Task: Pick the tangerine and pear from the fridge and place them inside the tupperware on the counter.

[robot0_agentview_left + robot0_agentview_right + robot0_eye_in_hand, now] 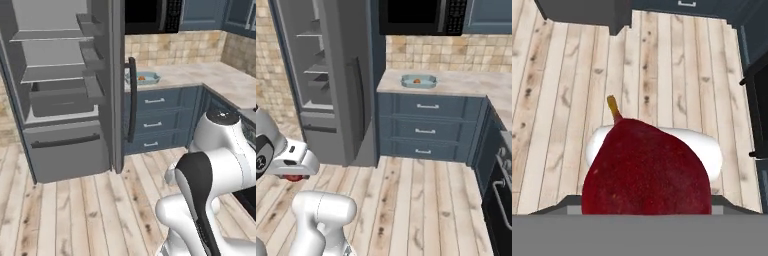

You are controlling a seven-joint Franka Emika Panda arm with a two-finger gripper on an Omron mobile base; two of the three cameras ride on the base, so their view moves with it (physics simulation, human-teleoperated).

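- The fridge (65, 90) stands open at left, its light grey shelves bare and its door edge turned toward the camera, with a dark bar handle (132, 100) on it.
- A lower freezer drawer (67, 150) with a dark handle sits shut beneath.
- The tupperware (142, 78) rests on the beige counter (200, 75), just beyond the door handle, with the tangerine (142, 77) inside it.
- Dark blue drawers (155, 120) with silver handles lie below the counter.
- The robot arm (210, 185) rises at lower right over a pale wood-plank floor (80, 215).
- A black microwave (152, 15) hangs above.
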